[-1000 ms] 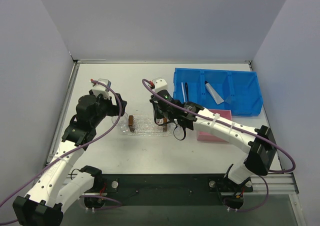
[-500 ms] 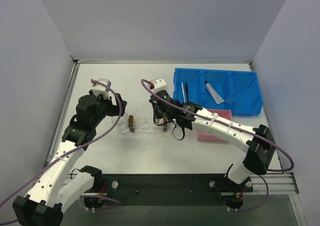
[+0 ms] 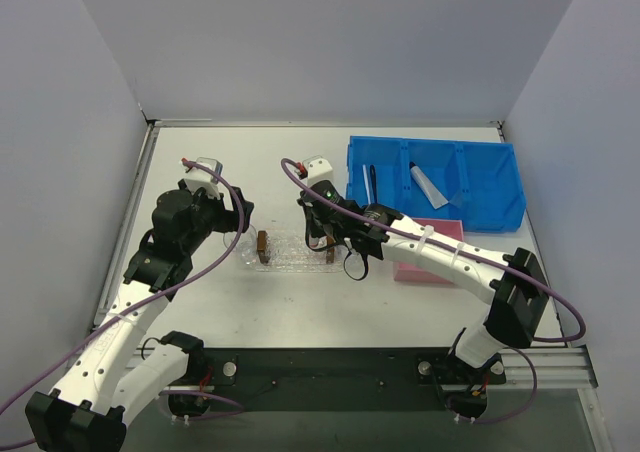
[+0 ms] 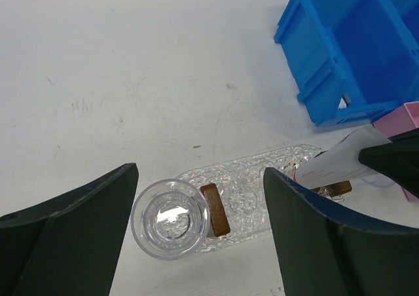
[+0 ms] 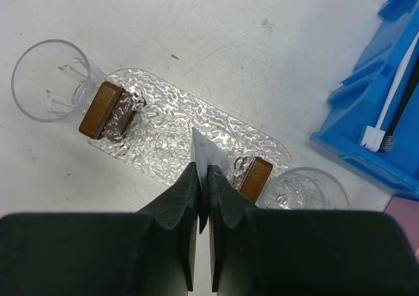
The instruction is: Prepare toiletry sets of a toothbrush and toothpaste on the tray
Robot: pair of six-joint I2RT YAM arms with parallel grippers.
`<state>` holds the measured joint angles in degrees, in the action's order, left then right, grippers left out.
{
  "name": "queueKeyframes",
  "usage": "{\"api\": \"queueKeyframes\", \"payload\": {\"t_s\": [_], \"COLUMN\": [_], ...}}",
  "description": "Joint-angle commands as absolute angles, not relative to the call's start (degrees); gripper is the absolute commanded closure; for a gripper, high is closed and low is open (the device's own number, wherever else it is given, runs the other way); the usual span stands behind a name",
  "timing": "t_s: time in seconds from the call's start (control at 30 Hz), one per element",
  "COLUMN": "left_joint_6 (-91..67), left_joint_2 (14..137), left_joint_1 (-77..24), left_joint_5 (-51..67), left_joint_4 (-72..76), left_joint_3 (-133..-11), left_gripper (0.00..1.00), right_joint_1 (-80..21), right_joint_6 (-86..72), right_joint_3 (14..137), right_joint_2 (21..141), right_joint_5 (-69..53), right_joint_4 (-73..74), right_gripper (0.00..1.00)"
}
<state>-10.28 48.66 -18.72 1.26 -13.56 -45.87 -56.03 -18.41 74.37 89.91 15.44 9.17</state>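
Right pincer (image 5: 203,173) is clamped on a toothpaste (image 5: 204,150) tube, holding it over the clear tray (image 5: 163,116) close to the brown block (image 5: 255,178) at that end. The white toothbrush (image 5: 393,86) and black toothbrush (image 5: 402,106) are lying in the blue bin (image 5: 353,145). Left pincer (image 4: 201,171) is spread wide, holding nothing, above the clear cup (image 4: 170,219) at the tray's other end on the desk (image 4: 131,60).

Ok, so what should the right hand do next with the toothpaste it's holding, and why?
Probably lower it a little and let go. The right gripper is shut on the toothpaste tube, holding it over a bare patch of the clear tray, beside a brown block. That spot looks free for it.
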Motion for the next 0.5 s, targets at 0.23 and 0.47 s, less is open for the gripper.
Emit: {"api": "queueKeyframes", "payload": {"t_s": [0.23, 0.47], "left_joint_6": [-10.0, -10.0], "left_joint_2": [48.5, 48.5], "left_joint_1": [-19.0, -19.0], "left_joint_5": [0.7, 0.8], "left_joint_4": [-12.8, -12.7], "left_joint_3": [-47.6, -47.6], "left_gripper": [0.12, 0.12], "right_joint_1": [-56.3, -56.4], "right_joint_6": [-19.9, -20.5], "right_joint_3": [74.6, 74.3], "right_joint_2": [88.9, 88.9], "right_joint_5": [17.3, 17.5], "right_joint_4": [7.5, 8.1], "right_gripper": [1.00, 1.00]}}
